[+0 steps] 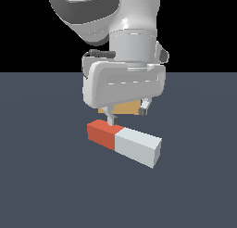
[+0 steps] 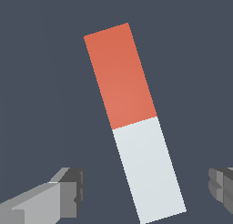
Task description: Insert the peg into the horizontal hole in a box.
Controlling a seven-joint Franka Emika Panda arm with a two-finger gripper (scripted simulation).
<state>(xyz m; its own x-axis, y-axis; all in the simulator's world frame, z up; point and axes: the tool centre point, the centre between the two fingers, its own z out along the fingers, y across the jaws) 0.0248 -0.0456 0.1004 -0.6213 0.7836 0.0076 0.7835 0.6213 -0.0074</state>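
The peg (image 1: 125,142) lies flat on the dark floor, its red half toward the exterior view's left and its pale part toward the right. In the wrist view the peg (image 2: 136,123) runs slantwise between the fingers. My gripper (image 1: 127,115) is open and empty, hovering just above the peg, with its fingers (image 2: 68,191) spread wide on either side of the pale part. The tan box (image 1: 126,107) shows only as a sliver behind the gripper. Its hole is hidden.
The dark blue-grey floor (image 1: 41,176) stretches all around the peg. The arm's white hand body (image 1: 124,83) blocks most of the box from the exterior view.
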